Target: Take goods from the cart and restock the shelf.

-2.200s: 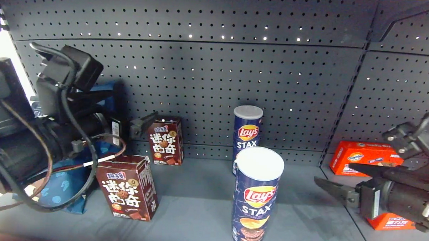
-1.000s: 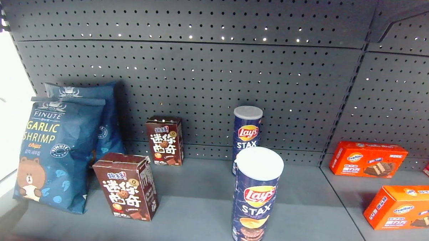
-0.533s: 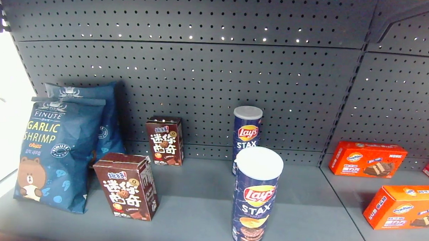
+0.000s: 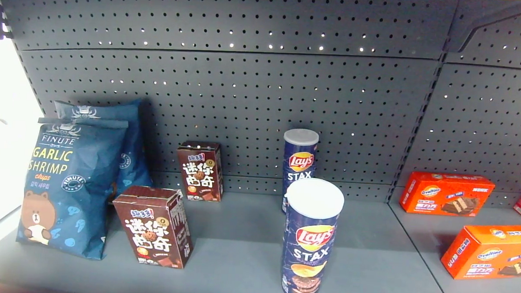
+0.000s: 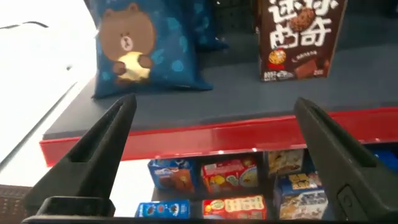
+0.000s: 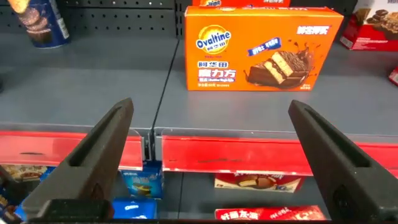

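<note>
The shelf (image 4: 239, 267) already has goods on it. From the left there are two blue bags (image 4: 68, 179), two brown boxes (image 4: 153, 225), two cans (image 4: 311, 239) and, farther right, two orange boxes (image 4: 447, 193). In each pair, one sits behind the other. There is bare room between the rows, so I think more goods can go in. The job looks partly done, not finished.

The left gripper (image 5: 214, 106) has its jaws wide apart and holds nothing. It sits low, in front of the shelf's red edge (image 5: 205, 134). The front bag and the front brown box stand up on the shelf beyond the jaws, well apart from them.

The right gripper (image 6: 210, 106) is wide apart too, and empty. It sits low by the red edge as well. The front orange box sits on the shelf beyond it — not between the jaws.

Both grippers need a new thing from the cart next, I think.
</note>
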Robot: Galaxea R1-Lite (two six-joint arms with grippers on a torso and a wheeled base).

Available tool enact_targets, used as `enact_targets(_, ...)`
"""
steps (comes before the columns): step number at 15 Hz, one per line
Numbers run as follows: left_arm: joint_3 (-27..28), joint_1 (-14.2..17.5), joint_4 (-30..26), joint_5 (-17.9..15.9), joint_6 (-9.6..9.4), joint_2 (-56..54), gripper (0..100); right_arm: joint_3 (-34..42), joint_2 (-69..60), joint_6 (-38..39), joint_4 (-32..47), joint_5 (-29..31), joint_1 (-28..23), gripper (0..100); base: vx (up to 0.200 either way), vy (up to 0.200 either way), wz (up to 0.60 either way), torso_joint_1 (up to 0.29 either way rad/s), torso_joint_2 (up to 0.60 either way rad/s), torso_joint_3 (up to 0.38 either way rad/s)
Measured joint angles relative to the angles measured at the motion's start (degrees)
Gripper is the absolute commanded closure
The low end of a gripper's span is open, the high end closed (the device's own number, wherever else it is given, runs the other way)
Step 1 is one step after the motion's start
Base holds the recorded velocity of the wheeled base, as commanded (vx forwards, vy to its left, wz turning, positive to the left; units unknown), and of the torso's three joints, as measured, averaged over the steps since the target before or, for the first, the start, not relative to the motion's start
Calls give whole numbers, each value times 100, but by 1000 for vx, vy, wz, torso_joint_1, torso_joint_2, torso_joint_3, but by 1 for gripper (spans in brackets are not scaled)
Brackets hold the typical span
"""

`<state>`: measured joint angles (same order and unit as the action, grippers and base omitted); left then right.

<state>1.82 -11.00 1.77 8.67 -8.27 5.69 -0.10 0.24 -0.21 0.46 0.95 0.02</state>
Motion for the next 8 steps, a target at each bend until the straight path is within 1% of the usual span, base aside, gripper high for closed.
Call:
enact_targets(1,-98,0,113,-271,-2,-7,0,5,-13,2,0,5,-2,0,0,0,0,0,0,0)
enact_targets(2,-135,-5,132,-377,0,-10,0,5,-17,5,-2,11,-2,0,0,0,0,0,0,0)
enact_targets(4,-168,-40,96,-1058,12,-13,0,10,-24,5,-2,16,-2,0,0,0,0,0,0,0)
enact_targets(6,-179,-79,-148,-1537,-32,-16,0,10,-24,5,-2,16,-2,0,0,0,0,0,0,0)
enact_targets(8,-182,-107,-184,-1595,17,-16,0,10,-24,5,-2,16,-2,0,0,0,0,0,0,0)
